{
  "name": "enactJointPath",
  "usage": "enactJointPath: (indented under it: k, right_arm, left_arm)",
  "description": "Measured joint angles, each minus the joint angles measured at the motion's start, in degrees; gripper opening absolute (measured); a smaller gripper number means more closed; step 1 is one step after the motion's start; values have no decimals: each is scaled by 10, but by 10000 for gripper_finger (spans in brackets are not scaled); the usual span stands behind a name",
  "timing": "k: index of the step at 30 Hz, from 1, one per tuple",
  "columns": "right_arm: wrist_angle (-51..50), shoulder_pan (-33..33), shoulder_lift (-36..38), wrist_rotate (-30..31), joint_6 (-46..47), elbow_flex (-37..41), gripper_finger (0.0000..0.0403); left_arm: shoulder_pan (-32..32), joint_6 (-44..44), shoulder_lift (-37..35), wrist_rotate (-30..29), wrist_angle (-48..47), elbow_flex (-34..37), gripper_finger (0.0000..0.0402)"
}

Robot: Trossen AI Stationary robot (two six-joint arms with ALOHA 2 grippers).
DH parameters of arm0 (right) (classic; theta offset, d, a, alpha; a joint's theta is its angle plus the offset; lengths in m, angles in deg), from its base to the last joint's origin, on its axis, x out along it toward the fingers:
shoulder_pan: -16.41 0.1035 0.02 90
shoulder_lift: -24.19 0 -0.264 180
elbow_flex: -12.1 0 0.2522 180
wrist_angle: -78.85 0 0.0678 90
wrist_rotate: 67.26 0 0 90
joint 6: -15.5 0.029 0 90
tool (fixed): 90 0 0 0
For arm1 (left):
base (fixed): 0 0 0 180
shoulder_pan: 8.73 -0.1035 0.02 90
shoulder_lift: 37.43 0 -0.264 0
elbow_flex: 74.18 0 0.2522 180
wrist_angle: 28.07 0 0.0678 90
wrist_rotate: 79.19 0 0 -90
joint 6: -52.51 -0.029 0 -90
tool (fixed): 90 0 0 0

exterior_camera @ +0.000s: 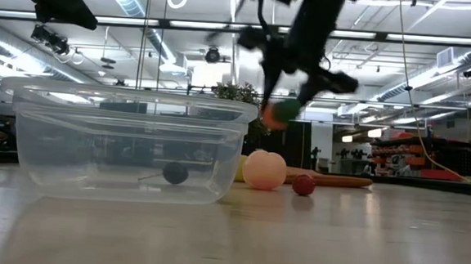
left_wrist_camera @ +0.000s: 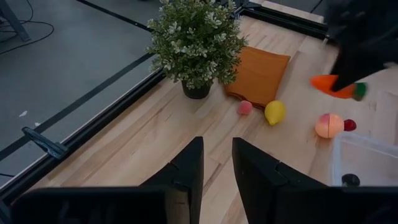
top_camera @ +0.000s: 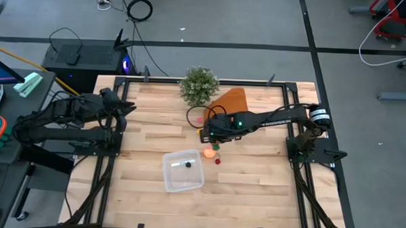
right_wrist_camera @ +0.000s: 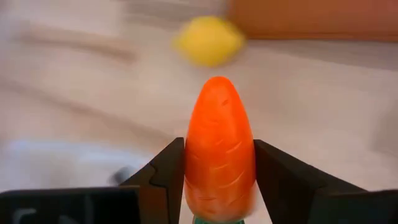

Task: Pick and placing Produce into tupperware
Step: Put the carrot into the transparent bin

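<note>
Orange carrot (right_wrist_camera: 219, 149) sits clamped between the right gripper (right_wrist_camera: 219, 186)'s jaws, lifted clear of the worktop (top_camera: 254, 190); its long axis runs crosswise to the fingers, pointed tip toward the back of the table. The clear container (top_camera: 183, 171), holding one dark bit (top_camera: 188, 164), lies near, open worktop around it. Peach ball (top_camera: 209, 153) and red bit (top_camera: 217, 160) rest just beside its corner. The left gripper (left_wrist_camera: 216, 163) waits at the left edge, jaws narrowly apart.

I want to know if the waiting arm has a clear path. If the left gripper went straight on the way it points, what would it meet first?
Judging by its wrist view, the left gripper points across bare table toward the small pink piece and the lemon, with the orange cloth behind. The pink piece probably comes first, though depth is unclear.
</note>
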Motion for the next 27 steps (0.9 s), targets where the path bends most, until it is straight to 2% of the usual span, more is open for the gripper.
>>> enactJointPath:
  k: [7, 11, 21, 27]
  right_arm:
    - [0, 53, 0, 2, -32, -95, 139]
    - [32, 83, 0, -2, -56, -122, 139]
    - [131, 115, -11, -16, -79, -116, 141]
    - [247, 103, -52, -30, -86, -117, 141]
  left_arm:
    - [0, 0, 0, 0, 3, 0, 94]
    - [0, 0, 0, 0, 5, 0, 94]
    - [0, 0, 0, 0, 6, 0, 91]
    - [0, 0, 1, 0, 7, 0, 92]
